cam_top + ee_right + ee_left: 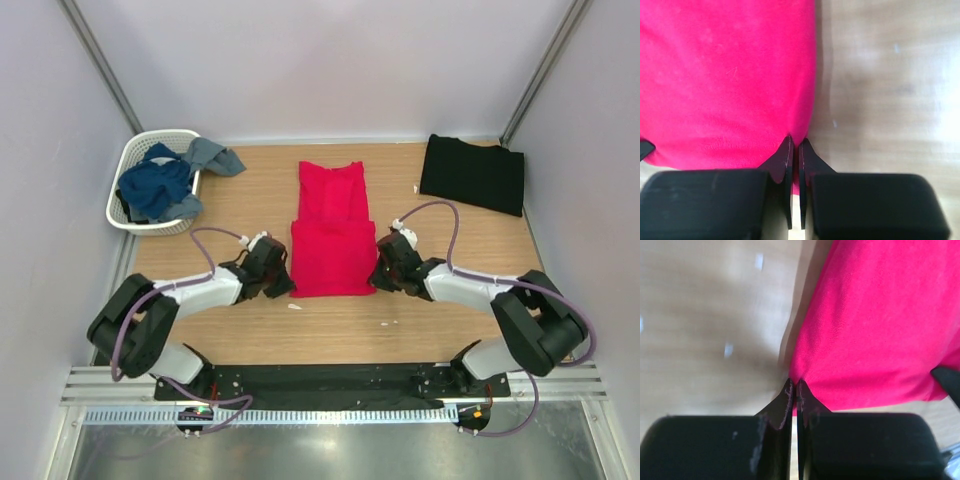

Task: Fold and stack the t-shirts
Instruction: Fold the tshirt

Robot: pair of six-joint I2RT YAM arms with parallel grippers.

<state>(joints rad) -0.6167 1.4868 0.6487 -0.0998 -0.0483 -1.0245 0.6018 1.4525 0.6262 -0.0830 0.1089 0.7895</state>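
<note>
- The red t-shirt is lying at the centre of the bench, its long axis running near-to-far.
- The left end effector and the right end effector are pinching its near corners.
- Bare wood is flanking both side edges; the black t-shirt is lying far-right.

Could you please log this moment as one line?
left gripper: shut on red t-shirt corner | right gripper: shut on opposite corner | black t-shirt: far right
</note>
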